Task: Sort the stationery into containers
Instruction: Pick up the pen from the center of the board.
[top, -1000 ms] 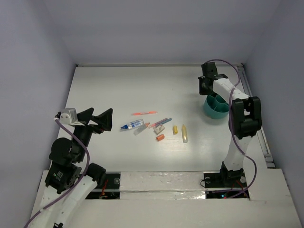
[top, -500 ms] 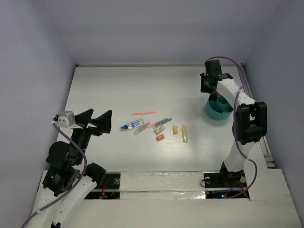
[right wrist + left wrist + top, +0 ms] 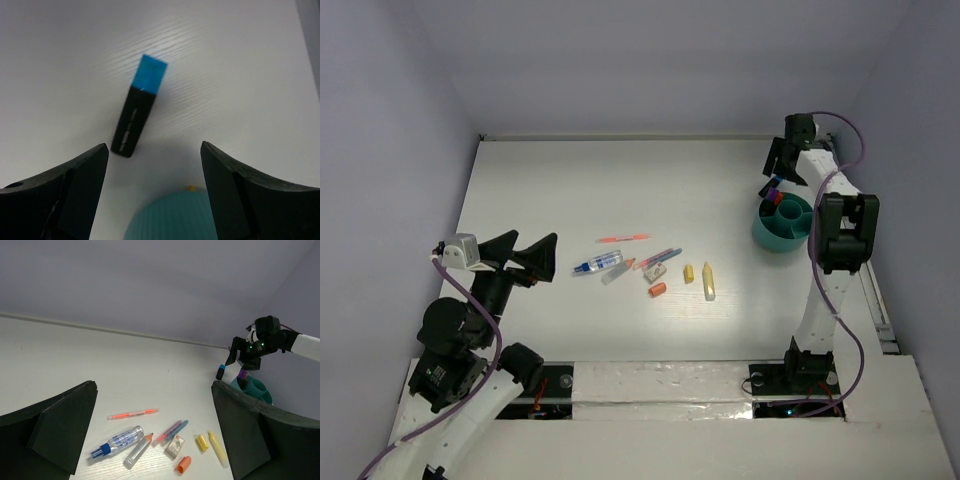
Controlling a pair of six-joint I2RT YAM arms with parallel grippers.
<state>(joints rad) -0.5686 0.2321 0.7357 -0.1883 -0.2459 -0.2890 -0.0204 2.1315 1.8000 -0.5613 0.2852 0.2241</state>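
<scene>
Two arms show in the overhead view. The left fingers [image 3: 542,250] stand spread apart and hold nothing, at 9 o'clock of the loose stationery on the middle of the counter [image 3: 570,180]. In that cluster the thin pink pen [image 3: 623,239] lies at 12 o'clock and the blue-white pen [image 3: 598,263] at 9 o'clock. The purple marker [image 3: 660,257] and white eraser [image 3: 655,270] lie in the middle, the orange stub [image 3: 658,290] at 6 o'clock and two yellow markers [image 3: 708,281] at 3 o'clock. The teal organiser [image 3: 770,240] sits well apart at 2 o'clock of the cluster, with the right fingers [image 3: 778,165] at its 12 o'clock. From here their gap is too small to read. Only a dark-and-blue speck shows by the rim at 11 o'clock.

The left wrist view looks out between its own wide-set fingers and makes plain what the overhead one blurs. A black marker with a blue cap [image 3: 220,372] is just beside the organiser, outside it. A purple-topped item [image 3: 243,374] stands upright in one compartment.

The right wrist view alone shows the right fingers parted wide and gripping nothing. The black marker appears aslant between them against the counter, blue cap toward 1 o'clock, touching neither finger. It rests on the counter. The organiser's ribbed wall shows at 6 o'clock, apart from the marker.
</scene>
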